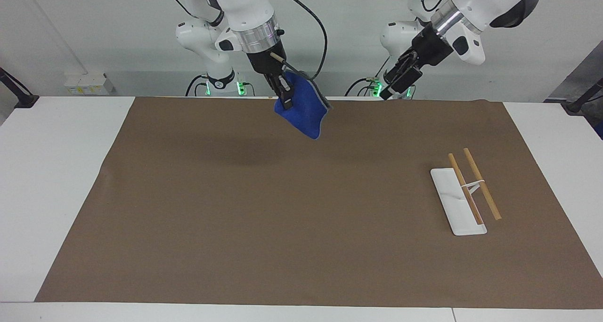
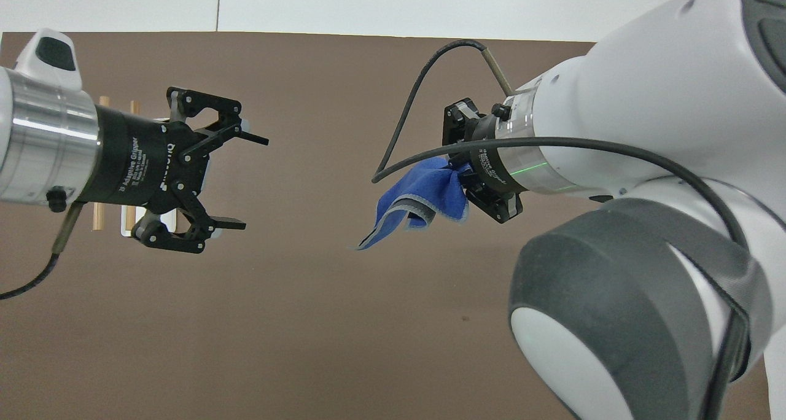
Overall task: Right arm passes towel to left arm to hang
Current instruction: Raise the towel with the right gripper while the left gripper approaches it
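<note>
Jaws: right gripper (image 1: pixel 286 101) clamps towel (image 1: pixel 305 109) aloft; left gripper (image 2: pixel 242 182) wide, apart, facing it.

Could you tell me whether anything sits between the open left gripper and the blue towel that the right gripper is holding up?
Nothing visible does. The small bright-blue fluffy towel hangs from the shut right gripper, and only open air above the brown mat separates it from the open left gripper.

Robotics lab: two white arms (image 1: pixel 245 11) bolted at a white table (image 1: pixel 52 181) w/ brown mat (image 1: pixel 282 218), bare grey wall (image 1: pixel 103 30), green status LEDs at bases (cabling loose, nothing domestic)
</note>
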Controlling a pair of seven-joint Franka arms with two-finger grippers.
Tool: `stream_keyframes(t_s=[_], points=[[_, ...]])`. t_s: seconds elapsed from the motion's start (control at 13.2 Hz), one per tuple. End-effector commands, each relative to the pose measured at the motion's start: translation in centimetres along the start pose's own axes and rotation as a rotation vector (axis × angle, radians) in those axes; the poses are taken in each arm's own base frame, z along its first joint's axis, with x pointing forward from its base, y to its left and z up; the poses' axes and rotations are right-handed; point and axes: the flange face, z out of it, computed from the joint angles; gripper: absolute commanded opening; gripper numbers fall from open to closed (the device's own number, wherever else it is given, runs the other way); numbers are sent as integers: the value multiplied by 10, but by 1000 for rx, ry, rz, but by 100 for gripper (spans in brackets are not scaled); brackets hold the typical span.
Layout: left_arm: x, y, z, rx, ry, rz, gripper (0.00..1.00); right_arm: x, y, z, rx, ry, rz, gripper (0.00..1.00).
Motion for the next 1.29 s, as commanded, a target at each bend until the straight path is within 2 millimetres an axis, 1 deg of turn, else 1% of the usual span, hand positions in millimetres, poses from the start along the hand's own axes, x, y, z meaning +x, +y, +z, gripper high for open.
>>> stream_keyframes(t_s=[0.0,0.15,0.23,0.3,0.38,0.46,0.61,0.68,0.83,1.06,1.21], points=[[-18,-4,14,-33,-29,-188,100,-2,-8,-5,42,-34,59,0],[-23,-4,19,-57,-34,-308,100,-4,-11,-6,69,-40,58,0],[-35,-8,27,-42,-35,-313,100,-8,-13,-5,86,-44,52,0],[-40,-14,35,-39,-35,-323,100,-21,-14,-2,100,-51,36,0],[-40,-18,42,-41,-33,-365,100,-21,-15,-2,105,-50,37,0],[-43,-24,50,-30,-29,-375,100,-22,-15,-2,109,-52,39,0],[-41,-34,58,-22,-21,-411,100,-24,-17,-4,125,-56,81,0],[-46,-38,63,-28,-19,-403,100,-25,-17,-3,129,-58,97,0],[-46,-44,73,-58,-44,-420,100,-27,-18,-3,127,-82,109,0],[-49,-41,75,-129,-88,-437,100,-27,-19,-4,140,-88,129,0],[-52,-39,81,-159,-111,-444,100,-27,-20,-5,150,-91,144,0]])
